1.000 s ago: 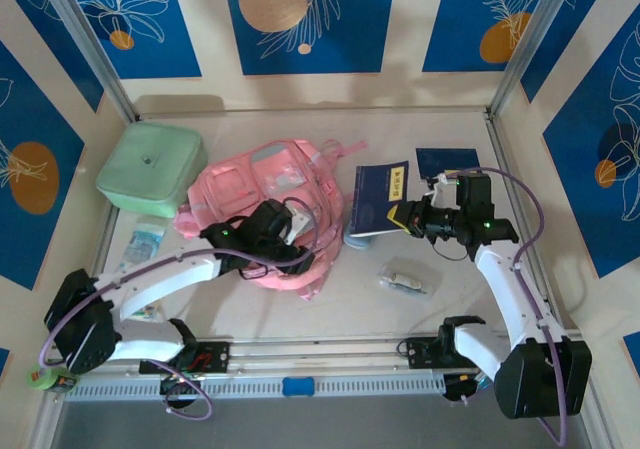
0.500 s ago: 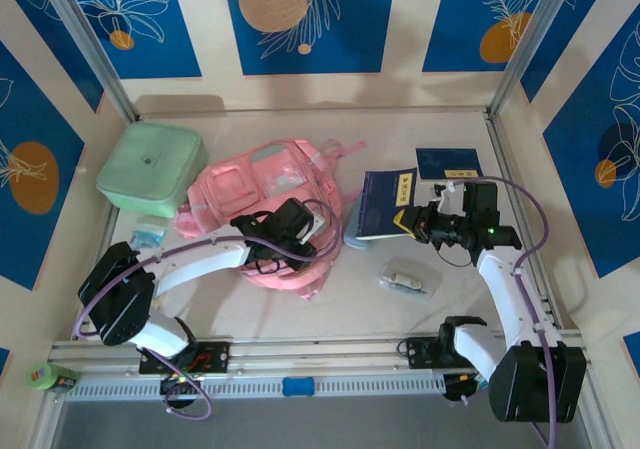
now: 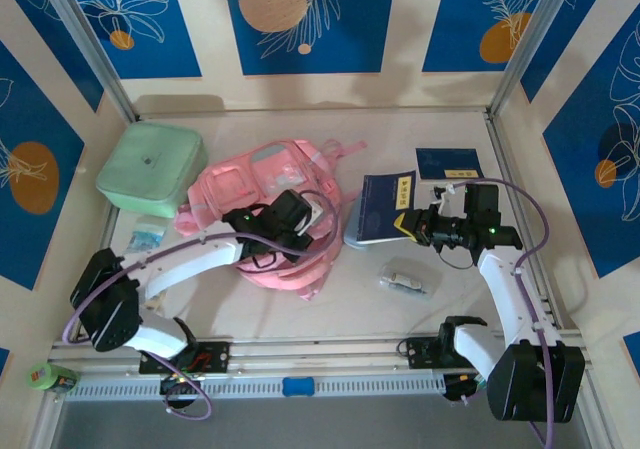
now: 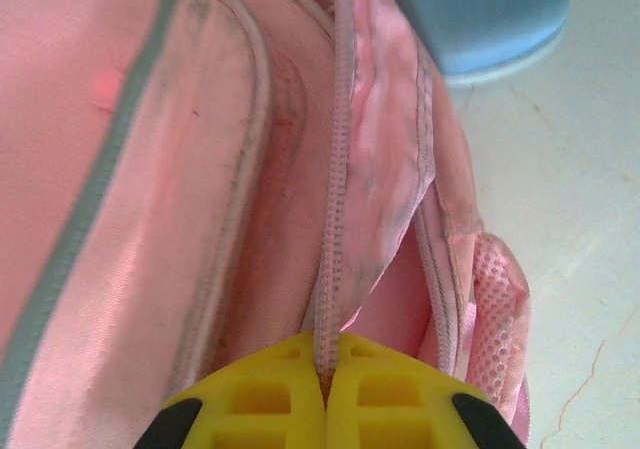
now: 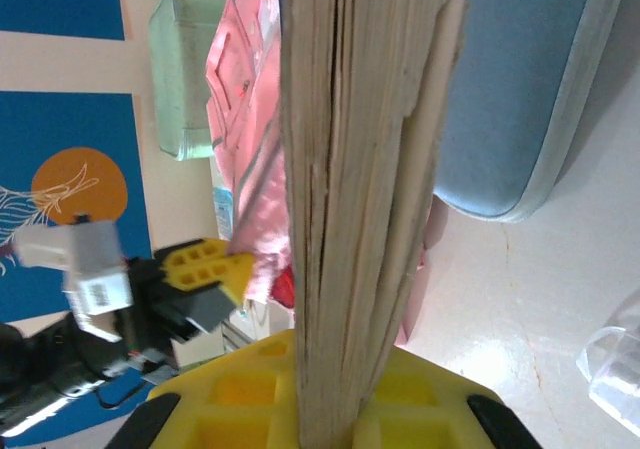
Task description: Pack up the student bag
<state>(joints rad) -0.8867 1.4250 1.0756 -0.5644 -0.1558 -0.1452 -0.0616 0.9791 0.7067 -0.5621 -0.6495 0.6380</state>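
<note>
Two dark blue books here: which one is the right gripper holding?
The book nearer the pink bag, clamped at its edge. The other book lies flat farther back, untouched.

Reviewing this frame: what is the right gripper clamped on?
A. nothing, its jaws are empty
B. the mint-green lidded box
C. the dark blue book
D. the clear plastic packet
C: in the right wrist view the dark blue book's page edges stand clamped in the right gripper, and the top view puts that gripper at the book's right edge.
</note>
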